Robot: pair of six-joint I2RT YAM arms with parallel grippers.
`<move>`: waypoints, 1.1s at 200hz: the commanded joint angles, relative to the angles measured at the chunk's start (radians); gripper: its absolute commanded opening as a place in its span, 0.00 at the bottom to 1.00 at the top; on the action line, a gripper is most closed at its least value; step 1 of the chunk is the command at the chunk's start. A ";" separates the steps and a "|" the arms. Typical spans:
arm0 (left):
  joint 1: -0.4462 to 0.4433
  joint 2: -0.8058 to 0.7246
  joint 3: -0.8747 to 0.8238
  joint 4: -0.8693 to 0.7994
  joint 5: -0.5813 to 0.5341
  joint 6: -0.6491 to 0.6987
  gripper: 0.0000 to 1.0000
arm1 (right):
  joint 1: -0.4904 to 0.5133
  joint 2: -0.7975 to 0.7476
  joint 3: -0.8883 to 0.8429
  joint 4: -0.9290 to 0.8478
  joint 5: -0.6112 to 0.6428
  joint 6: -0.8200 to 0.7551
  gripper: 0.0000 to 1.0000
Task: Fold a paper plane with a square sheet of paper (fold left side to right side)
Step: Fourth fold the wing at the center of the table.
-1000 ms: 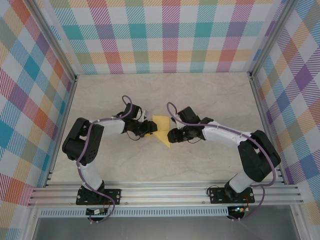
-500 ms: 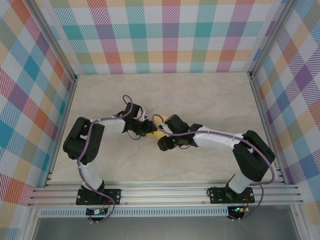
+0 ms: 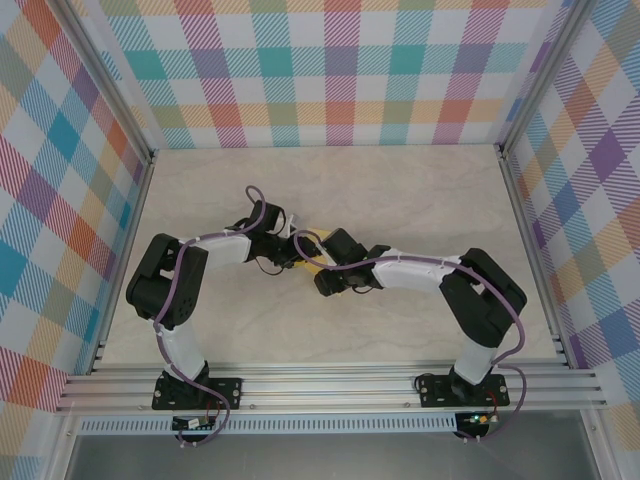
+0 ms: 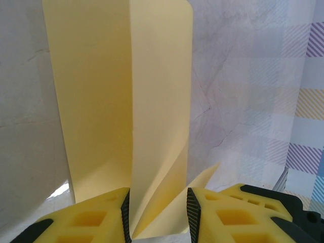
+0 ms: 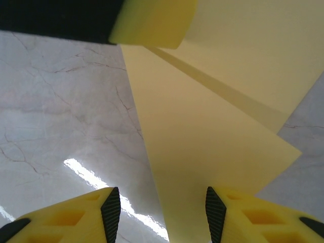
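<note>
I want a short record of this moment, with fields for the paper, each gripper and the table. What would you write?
Paper: square sheet of paper, yellow, creased lengthwise, one part appears raised off the surface
Left: left gripper partly closed, its fingers on either side of the raised fold
Right: right gripper open, low over the sheet, one edge of the sheet running between its fingers
Surface: pale table, marble-like veins in the wrist views
Fold: not yet pressed flat
</note>
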 commanded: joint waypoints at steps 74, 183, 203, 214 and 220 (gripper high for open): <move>-0.016 0.016 0.074 0.000 0.052 -0.079 0.35 | 0.022 0.040 0.014 0.028 0.092 -0.033 0.50; -0.016 0.018 0.100 -0.044 0.040 -0.071 0.35 | 0.023 0.059 -0.001 0.043 0.119 -0.023 0.36; -0.013 0.011 0.102 -0.052 0.034 -0.065 0.37 | 0.023 0.059 -0.012 0.049 0.112 -0.018 0.32; -0.008 0.008 0.103 -0.057 0.036 -0.060 0.38 | 0.023 0.059 -0.019 0.053 0.108 -0.012 0.28; -0.006 0.004 0.104 -0.060 0.035 -0.059 0.39 | 0.023 0.059 -0.024 0.053 0.105 -0.008 0.27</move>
